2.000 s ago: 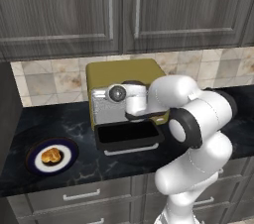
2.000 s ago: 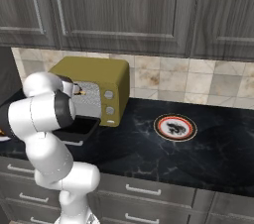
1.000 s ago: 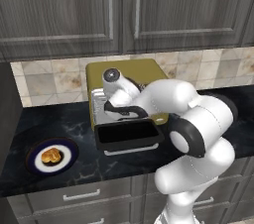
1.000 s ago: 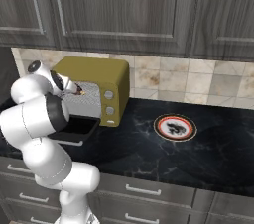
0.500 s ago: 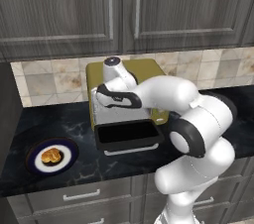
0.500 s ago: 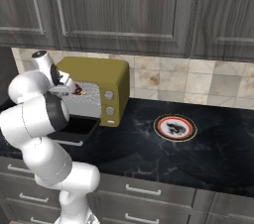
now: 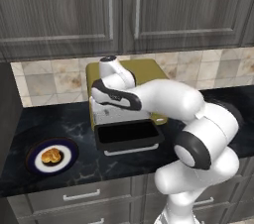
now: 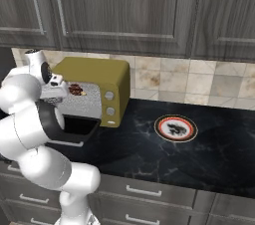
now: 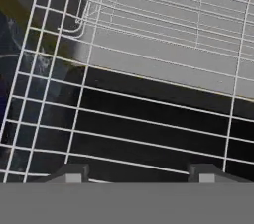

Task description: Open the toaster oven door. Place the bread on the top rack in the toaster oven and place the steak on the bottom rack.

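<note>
At the mouth of the toaster oven (image 7: 149, 70), my hand (image 9: 139, 174) hangs released, fingertips apart with nothing between them, just above a wire rack (image 9: 149, 62). I judge the risk to be a tip hooking a wire and dragging the rack, or the forearm bumping the toaster oven door (image 7: 129, 136) on the way out. That door lies dropped flat, long axis 9-to-3, free edge toward 6. The bread (image 7: 49, 156) waits plated on the table (image 8: 149, 155) at the oven's 8 o'clock, the steak (image 8: 174, 129) on the wire rack.
</note>
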{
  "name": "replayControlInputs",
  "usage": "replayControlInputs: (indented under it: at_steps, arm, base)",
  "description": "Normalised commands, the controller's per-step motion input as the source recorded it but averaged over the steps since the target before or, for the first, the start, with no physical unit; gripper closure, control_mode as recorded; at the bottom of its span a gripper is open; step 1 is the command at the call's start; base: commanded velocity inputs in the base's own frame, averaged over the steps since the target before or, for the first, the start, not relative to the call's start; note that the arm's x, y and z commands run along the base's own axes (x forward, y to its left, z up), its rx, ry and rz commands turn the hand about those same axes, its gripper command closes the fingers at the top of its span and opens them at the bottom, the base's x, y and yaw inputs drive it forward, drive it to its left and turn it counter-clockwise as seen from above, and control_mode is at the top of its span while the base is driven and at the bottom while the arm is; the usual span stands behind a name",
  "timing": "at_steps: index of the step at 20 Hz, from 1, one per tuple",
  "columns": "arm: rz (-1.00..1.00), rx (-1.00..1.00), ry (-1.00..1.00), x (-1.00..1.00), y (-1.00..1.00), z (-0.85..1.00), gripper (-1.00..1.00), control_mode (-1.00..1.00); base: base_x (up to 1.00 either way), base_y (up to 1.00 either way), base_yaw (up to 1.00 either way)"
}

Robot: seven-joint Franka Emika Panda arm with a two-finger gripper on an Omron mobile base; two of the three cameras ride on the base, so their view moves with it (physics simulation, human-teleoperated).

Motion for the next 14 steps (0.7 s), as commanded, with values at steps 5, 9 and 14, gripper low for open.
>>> replayControlInputs:
  at_steps: [5, 9, 14]
  arm:
    - [0.18, -0.09, 0.15, -0.92, 0.00, -0.92, -1.00, -1.00]
    - [0.16, -0.10, 0.12, -0.94, 0.00, -0.94, -1.00, -1.00]
    - [0.11, -0.08, 0.13, -0.85, -0.01, -0.72, -1.00, -1.00]
  base:
    - [0.00, 0.00, 0.00]
    - [0.00, 0.00, 0.00]
    - [0.00, 0.00, 0.00]
